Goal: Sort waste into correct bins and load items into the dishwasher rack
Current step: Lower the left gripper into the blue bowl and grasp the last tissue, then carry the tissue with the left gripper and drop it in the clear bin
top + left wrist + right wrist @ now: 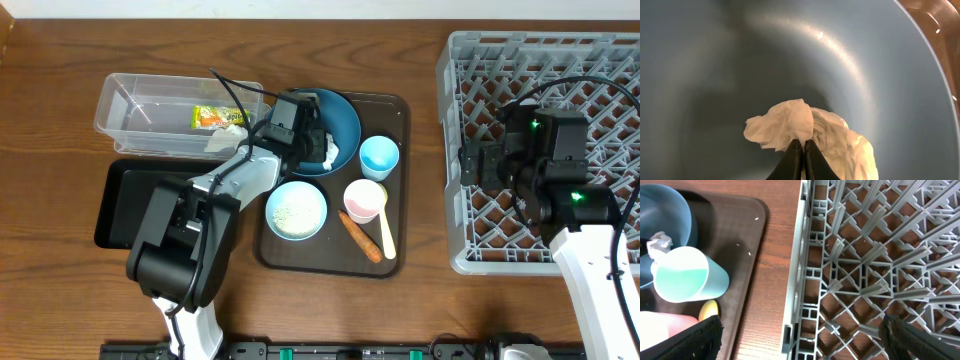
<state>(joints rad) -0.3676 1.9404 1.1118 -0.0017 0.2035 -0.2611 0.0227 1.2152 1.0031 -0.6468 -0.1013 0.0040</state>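
Both of my arms are reaching over the table (60,90). My left gripper (803,148) is reaching down into the large dark blue bowl (715,60), and its jaws are pressing together on an edge of the crumpled white wrapper (805,125), which is lying on the bowl's floor. That bowl is sitting at the back left corner of the dark brown serving tray (396,104).

My right gripper (807,342) is hanging with its jaws spread wide and nothing between them, just above the left wall of the grey dishwasher rack (458,60). Its lattice is carrying none of the dishes.

On the serving tray, the light blue cup (379,157) is standing just right of the big bowl, with the pink cup (365,200) in front of it. The small white bowl (296,210) is sitting to the pink cup's left. The pale yellow spoon (386,236) and the orange carrot piece (359,236) are lying side by side near the tray's front edge.

Left of the tray, the clear tub (125,110) is holding a yellow-green wrapper (212,117), and the black tray (118,200) is lying in front of it, partly under my left arm.
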